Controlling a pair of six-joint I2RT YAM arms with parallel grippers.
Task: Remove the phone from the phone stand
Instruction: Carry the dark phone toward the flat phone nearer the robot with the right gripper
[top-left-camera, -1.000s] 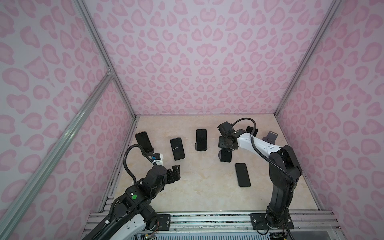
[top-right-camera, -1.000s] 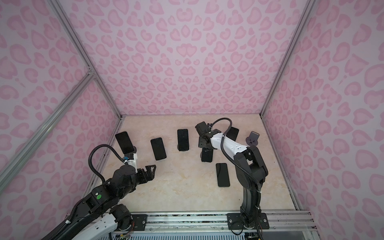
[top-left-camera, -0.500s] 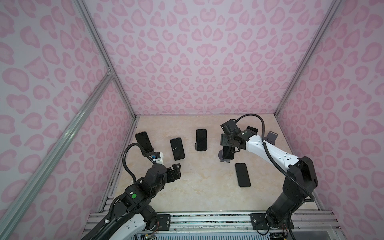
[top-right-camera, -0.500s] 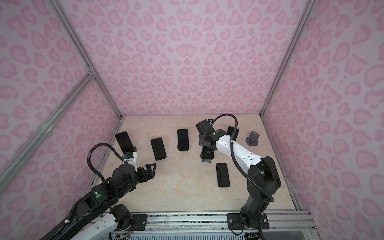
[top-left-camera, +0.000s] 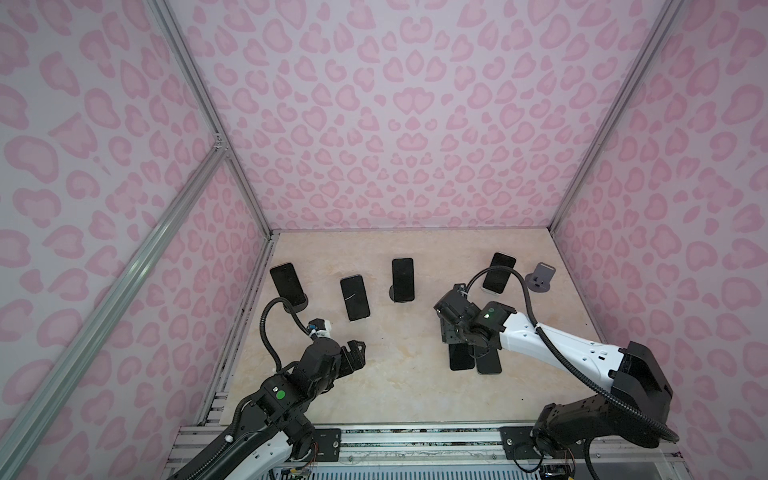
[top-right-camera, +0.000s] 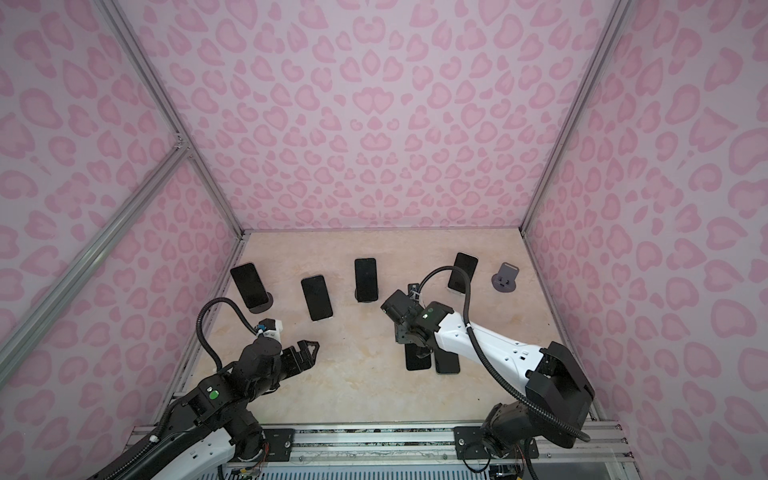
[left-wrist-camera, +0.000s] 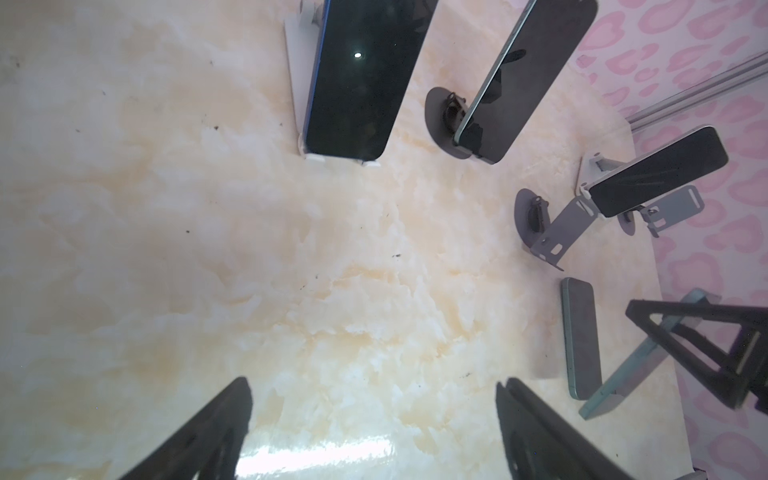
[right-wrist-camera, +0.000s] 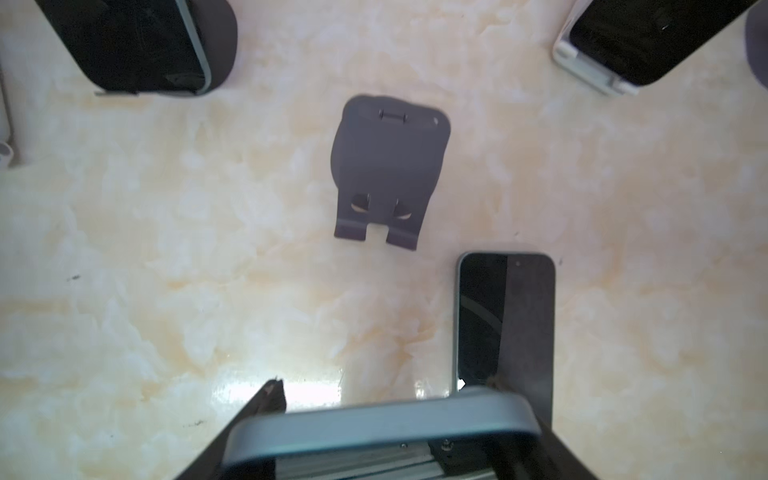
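Black-screened, blue-grey-edged phone hangs tilted, long axis toward the marbled table's near edge, clamped widthwise by the right gripper; left gripper gapes empty.

Tool clamps phone; grey stand, flat phone beyond

The tabletop is smooth, marble-patterned and glossy, throwing back a bright glare. The phone shows a satin, metal-looking edge, while the phone stand is matt grey.
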